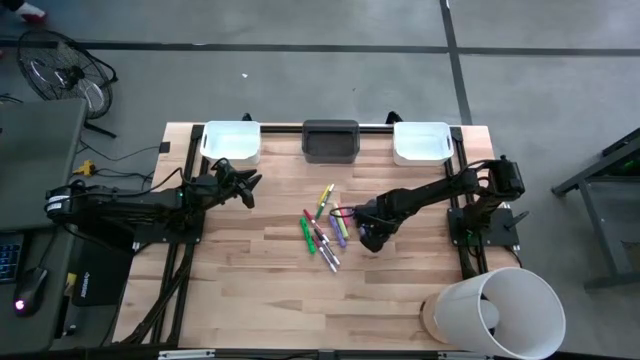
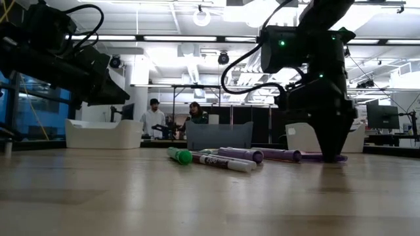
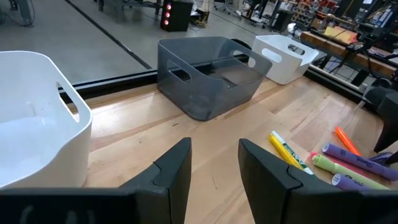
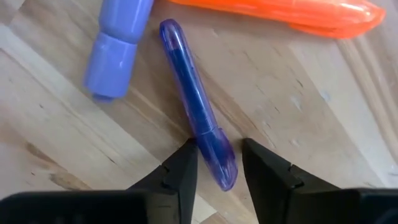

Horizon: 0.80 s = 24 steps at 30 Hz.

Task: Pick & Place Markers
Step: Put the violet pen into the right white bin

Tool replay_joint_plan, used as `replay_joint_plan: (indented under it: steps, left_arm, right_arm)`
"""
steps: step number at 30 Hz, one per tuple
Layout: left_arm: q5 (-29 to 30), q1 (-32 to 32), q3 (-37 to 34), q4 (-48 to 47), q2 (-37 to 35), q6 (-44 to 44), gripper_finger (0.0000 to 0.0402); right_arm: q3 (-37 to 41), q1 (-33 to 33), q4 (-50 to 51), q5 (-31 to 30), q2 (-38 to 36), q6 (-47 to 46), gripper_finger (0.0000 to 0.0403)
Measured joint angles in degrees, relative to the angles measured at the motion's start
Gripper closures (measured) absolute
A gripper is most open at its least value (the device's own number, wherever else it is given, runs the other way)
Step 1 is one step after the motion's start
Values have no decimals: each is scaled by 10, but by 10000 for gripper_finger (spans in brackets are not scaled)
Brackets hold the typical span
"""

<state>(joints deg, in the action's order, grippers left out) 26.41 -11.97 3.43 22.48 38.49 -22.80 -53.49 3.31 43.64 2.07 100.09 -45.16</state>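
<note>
Several markers (image 1: 325, 225) lie loose in a cluster on the wooden table's middle. My right gripper (image 4: 219, 163) points down at the cluster's right side, open. Its fingers stand on either side of one end of a translucent blue-purple marker (image 4: 189, 93) that lies flat on the wood. A lilac marker (image 4: 121, 43) and an orange marker (image 4: 280, 12) lie just beyond it. In the low view the right gripper (image 2: 335, 152) reaches down to the table. My left gripper (image 3: 214, 165) is open, raised, at the table's far left (image 1: 248, 190). My right gripper comes from above, pointing down, with its fingers across the blue-purple marker near one end (image 4: 214, 146). One fingertip (image 4: 186, 158) stands right at the marker's side; whether it touches I cannot tell. The other fingertip (image 4: 258, 162) stands a little apart. The marker lies flat on the table.
Three bins stand along the far edge: a white one (image 1: 232, 142) at left, a dark grey one (image 1: 330, 140) in the middle, a white one (image 1: 421, 142) at right. A white cylinder (image 1: 495, 312) stands off the near right corner. People show in the room behind (image 2: 174, 118).
</note>
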Motion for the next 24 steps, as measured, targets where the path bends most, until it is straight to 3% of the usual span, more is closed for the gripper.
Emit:
replay_joint_plan:
  steps: [13,24]
  left_arm:
    - [0,0,0,0,0,0,271]
    - [0,0,0,0,0,0,271]
  right_arm:
    - [-1,0,0,-2,-5,33,364]
    - [2,-2,5,-19,-70,16,356]
